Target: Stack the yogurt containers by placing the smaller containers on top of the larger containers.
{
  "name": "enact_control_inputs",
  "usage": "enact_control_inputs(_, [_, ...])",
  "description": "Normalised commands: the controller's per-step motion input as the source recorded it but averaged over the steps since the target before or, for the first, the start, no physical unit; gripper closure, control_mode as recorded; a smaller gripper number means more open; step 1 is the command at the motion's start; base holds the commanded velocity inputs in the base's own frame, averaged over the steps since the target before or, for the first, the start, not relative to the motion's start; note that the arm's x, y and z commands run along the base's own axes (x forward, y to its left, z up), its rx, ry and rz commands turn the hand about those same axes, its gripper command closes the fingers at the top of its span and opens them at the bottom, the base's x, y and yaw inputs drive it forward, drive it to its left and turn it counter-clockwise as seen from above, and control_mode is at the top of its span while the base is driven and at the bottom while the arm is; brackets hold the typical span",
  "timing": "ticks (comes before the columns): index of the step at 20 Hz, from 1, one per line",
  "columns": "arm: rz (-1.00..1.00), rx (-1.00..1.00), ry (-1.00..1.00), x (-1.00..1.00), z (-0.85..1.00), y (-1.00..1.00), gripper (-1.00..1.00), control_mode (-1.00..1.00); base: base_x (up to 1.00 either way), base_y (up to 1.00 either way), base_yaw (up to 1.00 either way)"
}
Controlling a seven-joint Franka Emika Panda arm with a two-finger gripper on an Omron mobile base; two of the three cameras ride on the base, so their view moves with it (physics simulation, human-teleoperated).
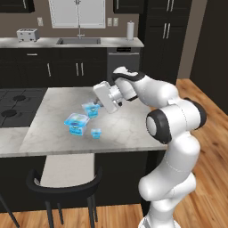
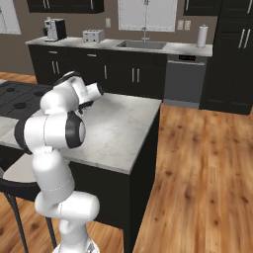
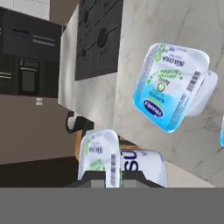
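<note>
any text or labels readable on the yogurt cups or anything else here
"SU": big white letters on the side of the cup held in the hand; the rest is cut off.
Large cup lid: green print, a dark blue oval logo and a barcode, all too blurred to read.
Held cup's lid: green print and a barcode, also unreadable.
No readable text elsewhere in the kitchen.

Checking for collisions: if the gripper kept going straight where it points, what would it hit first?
Probably the counter just beside the large cup; depth is unclear, so the held medium cup might clip that cup instead.
</note>
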Motion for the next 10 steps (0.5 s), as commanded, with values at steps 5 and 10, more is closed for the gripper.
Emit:
enact_control_inputs(5, [-0.03, -0.01, 0.04, 0.00, -0.27, 0.00, 1.00, -1.00, 0.00, 0.00, 0.00])
enact_control_inputs(10, [-0.05, 0.00, 0.00, 0.08, 0.00, 0.10, 1.00, -1.00, 0.00, 0.00, 0.00])
